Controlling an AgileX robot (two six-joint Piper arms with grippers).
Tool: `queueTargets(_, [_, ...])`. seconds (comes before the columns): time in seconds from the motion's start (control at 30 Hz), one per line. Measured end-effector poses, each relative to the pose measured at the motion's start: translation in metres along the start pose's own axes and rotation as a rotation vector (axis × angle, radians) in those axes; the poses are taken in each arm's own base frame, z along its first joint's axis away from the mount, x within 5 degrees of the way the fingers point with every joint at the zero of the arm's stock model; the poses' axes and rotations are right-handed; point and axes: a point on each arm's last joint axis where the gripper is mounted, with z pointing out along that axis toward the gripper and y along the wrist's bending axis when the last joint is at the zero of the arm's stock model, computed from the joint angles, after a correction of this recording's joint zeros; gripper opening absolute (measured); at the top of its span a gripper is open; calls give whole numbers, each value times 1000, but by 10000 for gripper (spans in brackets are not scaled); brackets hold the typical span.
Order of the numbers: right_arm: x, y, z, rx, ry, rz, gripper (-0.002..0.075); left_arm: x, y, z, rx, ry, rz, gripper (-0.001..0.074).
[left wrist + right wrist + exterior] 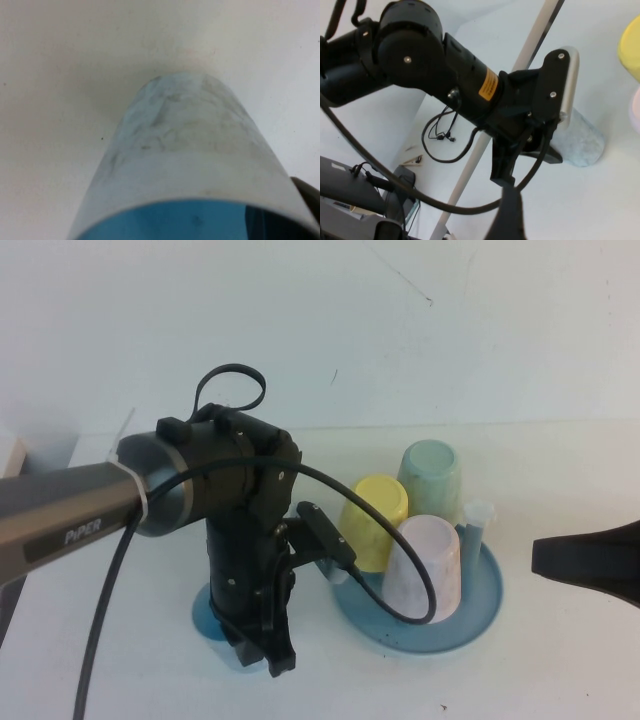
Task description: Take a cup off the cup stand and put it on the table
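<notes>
On the white surface [150, 660], left of the cup stand [480, 615], the left end effector [262, 645] points straight down, low over the tabletop. Its body hides most of the light blue cup [207, 612]; only a sliver of blue shows beside it in the high view. Left wrist view: cup [190, 150] fills the frame, speckled wall, bright blue inside, held between the fingers. Right wrist view: cup [582, 142] stands on the surface, left end effector [555, 150] clamped on it. On the stand, inverted: yellow cup [372, 520], pale green cup [432, 480], pale pink cup [425, 565]; one white-tipped peg [476, 525] bare. Right end effector [590, 560] hovers at the right edge; fingers cannot be told.
</notes>
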Motion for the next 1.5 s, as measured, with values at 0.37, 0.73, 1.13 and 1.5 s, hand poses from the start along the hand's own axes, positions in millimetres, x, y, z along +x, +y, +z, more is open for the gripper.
queueTargets(0.37, [1, 0, 0, 3, 10, -6, 586, -13, 2, -20, 14, -63, -15, 335])
queueTargets(0.73, [4, -1, 0, 14, 43, -20, 585, -8, -7, -98, -34, -286, -46, 237])
queueTargets(1.13, [4, 7, -3, 14, 33, -58, 105, 78, -65, -206, -17, -671, -11, 4])
queueTargets(1.5, [7, 100, -40, 50, -289, -509, 1, 166, -102, -171, -70, -1095, -215, 0])
